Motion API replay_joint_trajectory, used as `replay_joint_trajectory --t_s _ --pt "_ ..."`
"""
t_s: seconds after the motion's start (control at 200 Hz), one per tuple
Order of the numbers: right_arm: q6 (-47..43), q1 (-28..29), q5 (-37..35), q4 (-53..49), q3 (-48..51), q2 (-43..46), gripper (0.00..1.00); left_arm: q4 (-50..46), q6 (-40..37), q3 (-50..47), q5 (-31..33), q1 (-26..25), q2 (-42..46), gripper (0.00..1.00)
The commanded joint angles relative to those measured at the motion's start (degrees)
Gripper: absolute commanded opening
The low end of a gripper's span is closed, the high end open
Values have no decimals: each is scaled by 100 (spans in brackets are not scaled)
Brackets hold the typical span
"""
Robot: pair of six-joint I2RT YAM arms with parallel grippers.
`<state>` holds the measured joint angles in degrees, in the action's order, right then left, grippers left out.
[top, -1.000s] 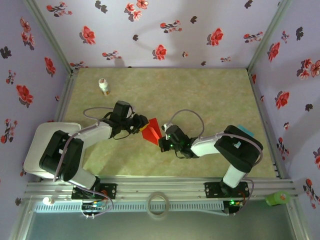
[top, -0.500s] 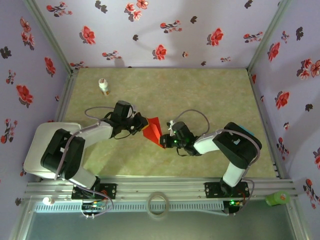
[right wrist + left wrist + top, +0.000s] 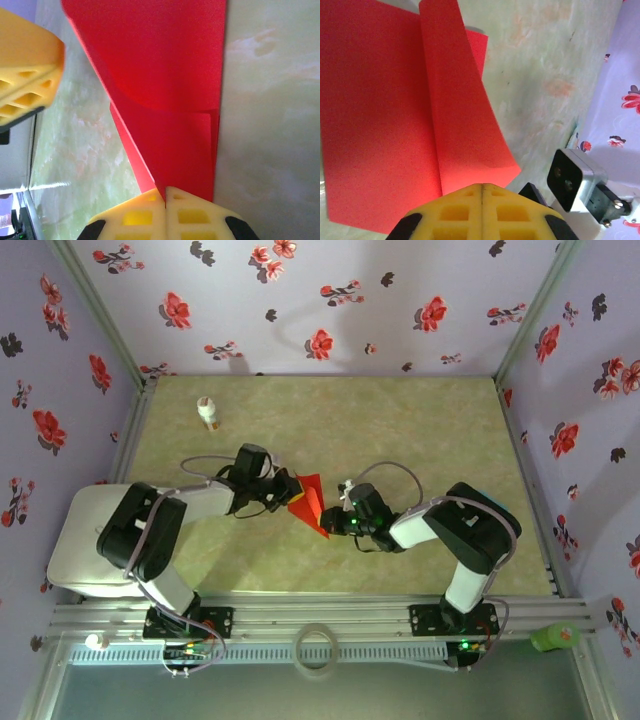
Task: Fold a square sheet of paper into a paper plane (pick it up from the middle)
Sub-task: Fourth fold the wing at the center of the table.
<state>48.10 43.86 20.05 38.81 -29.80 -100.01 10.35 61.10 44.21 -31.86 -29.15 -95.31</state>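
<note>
At right claw (image 3: 165, 191), creased red paper (image 3: 160, 60)

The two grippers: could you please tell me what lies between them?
In the top view, the partly folded square sheet of paper spans from the left gripper to the right gripper, only the right one shut on an edge.

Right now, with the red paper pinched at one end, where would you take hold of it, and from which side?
Probably the raised fold midway between the left gripper and right gripper, coming from above: the red paper is pinched only at the right gripper's end, and its flaps stand up in the middle.
</note>
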Motion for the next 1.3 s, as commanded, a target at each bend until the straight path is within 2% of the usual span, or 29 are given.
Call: replay_joint_trajectory --t_s 0.0,0.43,0.73,0.895,1.295 --pt "198 -35 82 72 152 -143 0 254 -116 141 -173 -60 -150 5" --pt "-129 -252 320 -382 354 282 0 498 165 -68 100 -124 46 7" --pt "-4 -360 446 -35 545 195 0 873 481 -255 303 -311 40 6" --pt "7 -360 435 -159 475 119 0 -134 314 -80 786 -286 -72 2" --pt "-55 -360 365 -453 339 166 0 -526 -17 424 1043 -175 -608 2"
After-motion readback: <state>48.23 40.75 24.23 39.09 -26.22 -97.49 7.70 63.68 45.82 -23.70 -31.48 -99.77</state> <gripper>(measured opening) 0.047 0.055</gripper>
